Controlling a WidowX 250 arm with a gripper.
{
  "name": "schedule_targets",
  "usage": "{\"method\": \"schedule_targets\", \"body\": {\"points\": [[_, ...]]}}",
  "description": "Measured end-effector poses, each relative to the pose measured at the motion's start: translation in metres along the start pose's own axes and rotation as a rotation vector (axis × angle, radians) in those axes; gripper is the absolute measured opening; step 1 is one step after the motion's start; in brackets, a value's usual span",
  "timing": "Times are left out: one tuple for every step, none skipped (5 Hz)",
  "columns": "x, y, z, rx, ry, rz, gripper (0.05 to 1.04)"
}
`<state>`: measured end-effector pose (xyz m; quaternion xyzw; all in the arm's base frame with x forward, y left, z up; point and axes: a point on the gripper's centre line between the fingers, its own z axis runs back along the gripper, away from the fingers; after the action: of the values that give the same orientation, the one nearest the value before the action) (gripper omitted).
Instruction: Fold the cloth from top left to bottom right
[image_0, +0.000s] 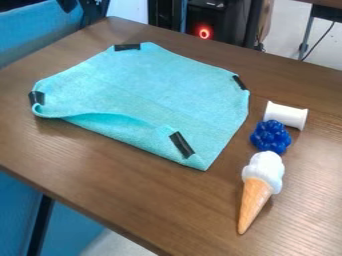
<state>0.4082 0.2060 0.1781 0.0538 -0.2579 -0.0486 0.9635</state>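
Cloth (143, 87) lies on the table (127, 192), its edge curled.

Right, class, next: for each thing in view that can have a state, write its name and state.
Cloth: mostly spread, not folded in half, near-left edge rucked up
Black strips: stuck near the cloth's corners
White spool: lying on its side
Blue cluster: resting between spool and cone
Ice-cream cone: lying down, scoop towards the cluster
Red ring light: lit
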Motion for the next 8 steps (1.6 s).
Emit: {"method": "schedule_targets", "body": {"points": [[0.011, 0.004, -0.004, -0.063, -0.014, -0.073, 1.000], [0.012, 0.008, -0.017, -0.059, -0.018, -0.106, 1.000], [0.014, 0.011, -0.029, -0.033, -0.034, -0.120, 1.000], [0.014, 0.008, -0.047, -0.053, -0.041, -0.125, 1.000], [0.020, 0.010, -0.064, -0.054, -0.057, -0.129, 1.000], [0.025, 0.013, -0.075, -0.050, -0.059, -0.120, 1.000], [0.028, 0.007, -0.083, -0.048, -0.053, -0.117, 1.000], [0.035, -0.002, -0.085, -0.044, -0.062, -0.122, 1.000]]}}
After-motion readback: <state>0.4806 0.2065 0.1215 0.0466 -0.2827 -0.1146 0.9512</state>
